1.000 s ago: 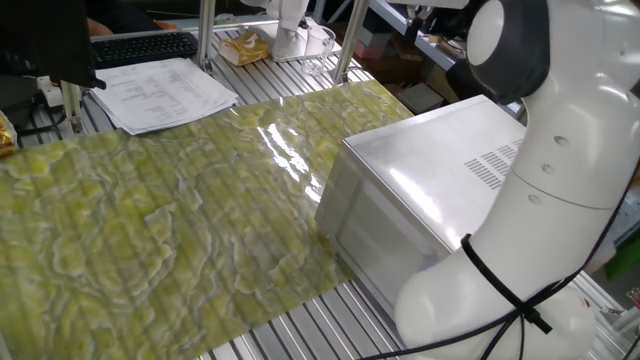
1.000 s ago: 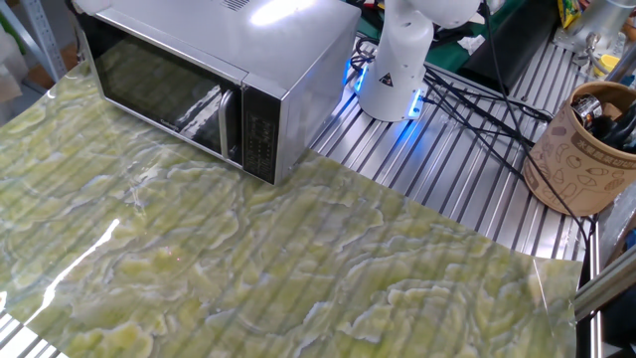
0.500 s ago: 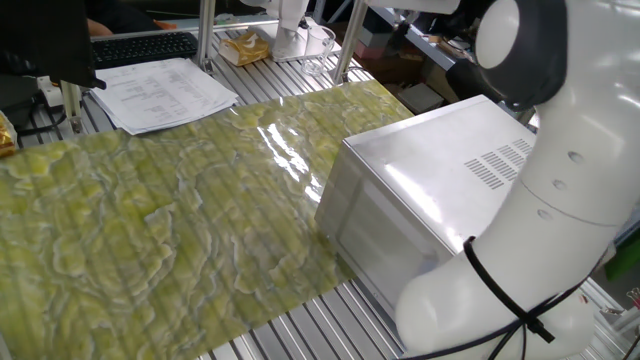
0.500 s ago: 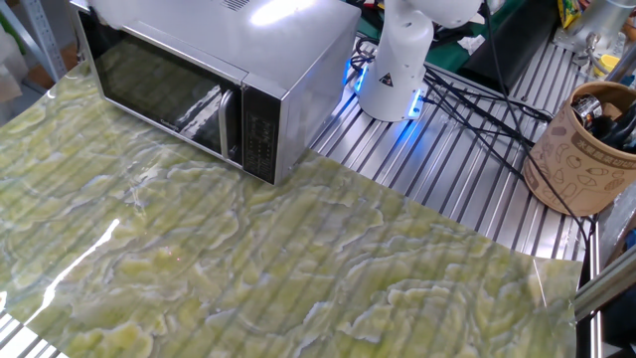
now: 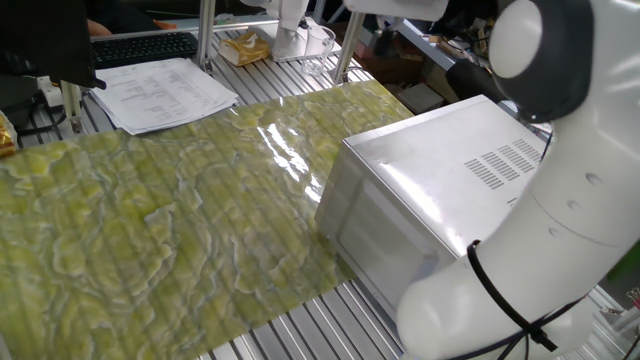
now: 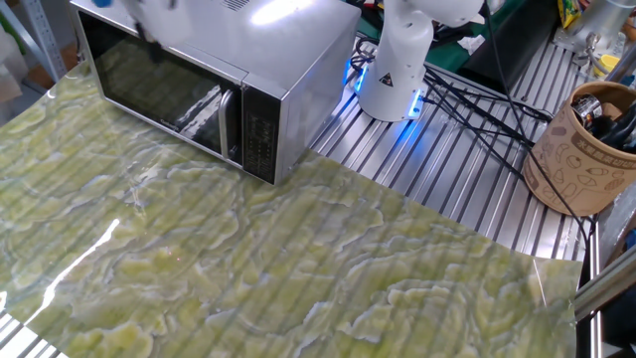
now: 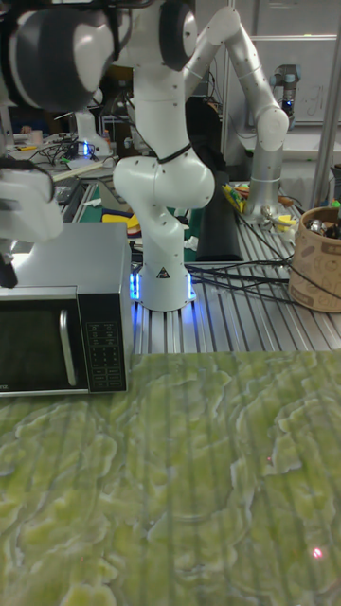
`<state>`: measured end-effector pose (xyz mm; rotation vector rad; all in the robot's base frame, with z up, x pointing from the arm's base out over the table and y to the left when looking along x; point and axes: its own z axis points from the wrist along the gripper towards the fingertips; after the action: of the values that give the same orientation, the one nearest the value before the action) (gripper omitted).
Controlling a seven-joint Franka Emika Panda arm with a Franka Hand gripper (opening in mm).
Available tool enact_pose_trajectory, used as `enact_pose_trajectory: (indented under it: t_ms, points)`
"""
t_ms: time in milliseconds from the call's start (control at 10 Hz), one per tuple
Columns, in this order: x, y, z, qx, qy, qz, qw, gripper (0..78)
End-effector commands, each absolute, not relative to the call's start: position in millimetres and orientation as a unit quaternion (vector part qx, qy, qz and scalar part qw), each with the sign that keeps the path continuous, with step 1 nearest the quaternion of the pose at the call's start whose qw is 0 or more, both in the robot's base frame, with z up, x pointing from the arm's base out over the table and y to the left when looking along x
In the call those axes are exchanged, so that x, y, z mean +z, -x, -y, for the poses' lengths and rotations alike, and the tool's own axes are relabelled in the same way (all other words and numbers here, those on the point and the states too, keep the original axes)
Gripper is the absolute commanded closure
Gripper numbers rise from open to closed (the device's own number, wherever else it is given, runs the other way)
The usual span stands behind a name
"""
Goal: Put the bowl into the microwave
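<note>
The silver-grey microwave point(image 6: 248, 60) stands at the back of the green marbled mat point(image 6: 298, 268) with its dark glass door shut; it also shows as microwave point(image 7: 57, 322) and, from behind, microwave point(image 5: 430, 200). The bowl is out of view in every frame. My gripper point(image 7: 9, 265) hangs blurred at the left edge of the tall view, just above the microwave's top. The other fixed view shows it as a blurred gripper point(image 6: 144, 20) over the top left corner. Its fingers are too smeared to tell whether they are open or shut.
My white arm base point(image 6: 397, 70) with blue lights stands right of the microwave, cables trailing from it. A brown paper cup point(image 6: 586, 149) of tools sits at the far right. Papers point(image 5: 165, 90) and a keyboard point(image 5: 140, 45) lie beyond the mat.
The arm has swung round. Its upper links have shifted right in one fixed view, and the blurred gripper has come into the other fixed view over the microwave's top left corner.
</note>
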<state>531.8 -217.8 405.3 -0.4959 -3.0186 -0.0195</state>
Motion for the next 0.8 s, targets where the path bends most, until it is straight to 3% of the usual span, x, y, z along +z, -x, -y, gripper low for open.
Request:
enact_pose_trajectory:
  t_ms: [100, 600, 800]
  points:
    - [400.6, -511.0, 137.1, -0.001, 0.153, 0.988, 0.027, 76.4]
    - [400.3, -518.0, 140.8, 0.018, 0.100, 0.995, 0.021, 76.4]
    - [400.3, -518.0, 140.8, 0.018, 0.063, 0.997, 0.033, 76.4]
